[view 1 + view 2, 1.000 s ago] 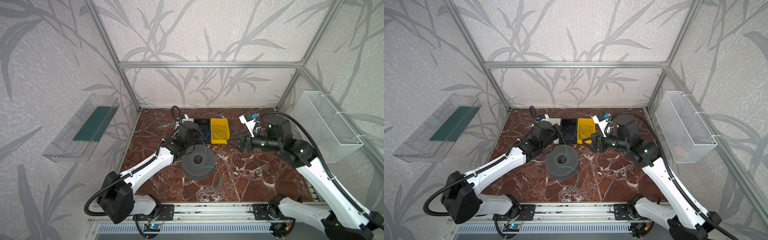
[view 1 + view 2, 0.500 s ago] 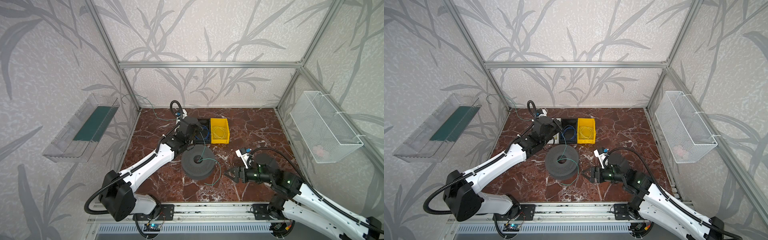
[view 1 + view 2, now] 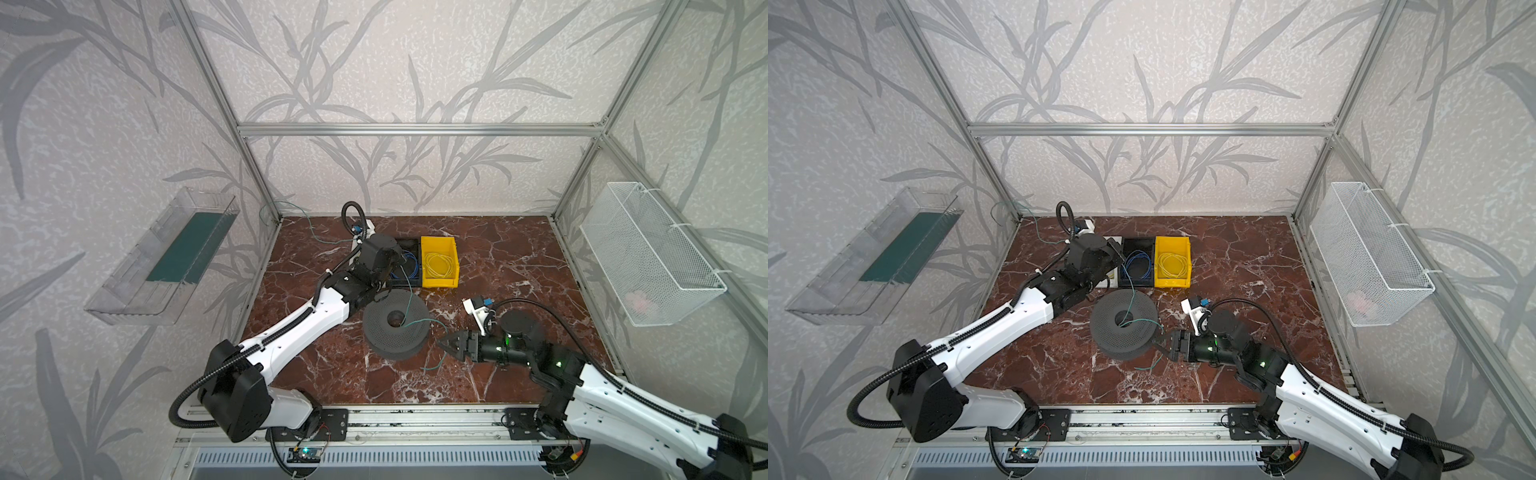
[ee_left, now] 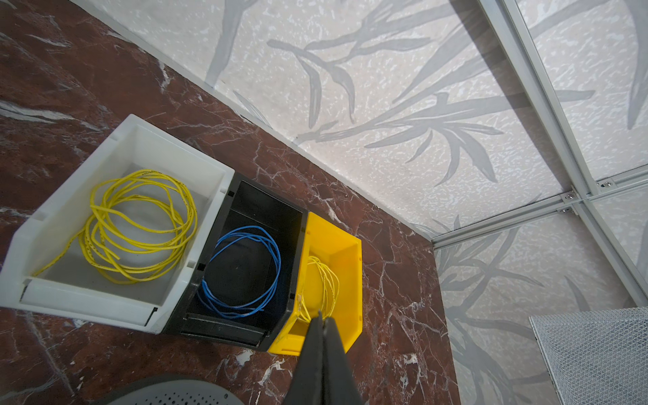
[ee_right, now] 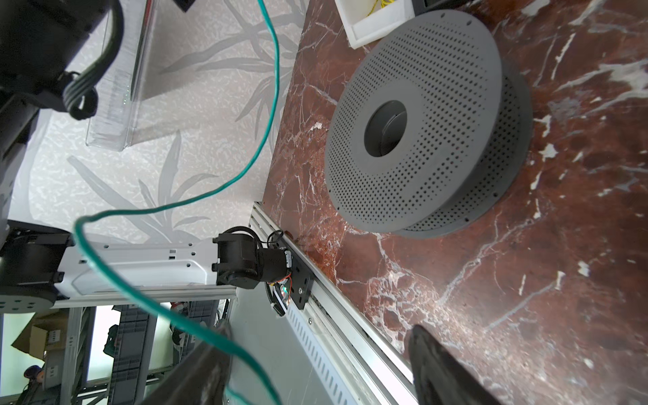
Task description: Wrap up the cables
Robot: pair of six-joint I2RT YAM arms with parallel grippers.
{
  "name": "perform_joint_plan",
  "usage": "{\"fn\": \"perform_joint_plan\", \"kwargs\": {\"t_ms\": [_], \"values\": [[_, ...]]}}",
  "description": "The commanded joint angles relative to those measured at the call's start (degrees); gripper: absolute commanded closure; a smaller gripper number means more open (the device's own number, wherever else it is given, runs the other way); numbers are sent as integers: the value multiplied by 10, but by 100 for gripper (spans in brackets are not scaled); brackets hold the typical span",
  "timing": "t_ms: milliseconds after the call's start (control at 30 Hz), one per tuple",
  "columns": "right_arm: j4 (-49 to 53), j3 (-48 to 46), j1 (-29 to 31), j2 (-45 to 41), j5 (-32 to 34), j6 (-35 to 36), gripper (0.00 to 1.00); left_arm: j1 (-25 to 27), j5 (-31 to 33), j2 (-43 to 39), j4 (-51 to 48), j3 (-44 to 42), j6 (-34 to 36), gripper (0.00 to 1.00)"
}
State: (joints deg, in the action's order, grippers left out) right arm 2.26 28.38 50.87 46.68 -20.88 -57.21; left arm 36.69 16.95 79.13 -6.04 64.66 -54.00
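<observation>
The cable is a thin teal-green wire. In both top views it comes from the back left corner, passes behind my left arm, then drops from the left gripper into the hole of a grey perforated spool. From there it runs right, off the spool's rim, to the floor. The left gripper is shut; the wire does not show between its tips in the left wrist view. My right gripper stands open, low beside the spool, and the cable loops across one finger.
A white bin with yellow wire, a black bin with blue wire and a yellow bin stand in a row behind the spool. A white mesh basket hangs on the right wall, a clear tray on the left wall.
My right arm has swung from beside the yellow bin down to the front right of the spool, its jaws a little wider. The left gripper has drawn slightly back, still shut.
</observation>
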Motion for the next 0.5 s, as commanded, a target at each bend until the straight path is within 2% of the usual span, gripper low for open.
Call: {"fn": "perform_joint_plan", "kwargs": {"t_ms": [0,167,267,333,467], "values": [[-68,-6,31,31,12,-24,22,2,27,-3,-14,18,8,100],[-82,-11,67,70,33,-45,24,2,33,-4,-19,25,16,100],[-112,-21,74,85,31,-62,30,3,37,-4,-21,31,19,100],[-122,-23,87,92,30,-69,39,2,42,-4,-26,35,23,100],[-94,-30,94,83,54,-73,74,2,47,-3,-30,48,34,100]]}}
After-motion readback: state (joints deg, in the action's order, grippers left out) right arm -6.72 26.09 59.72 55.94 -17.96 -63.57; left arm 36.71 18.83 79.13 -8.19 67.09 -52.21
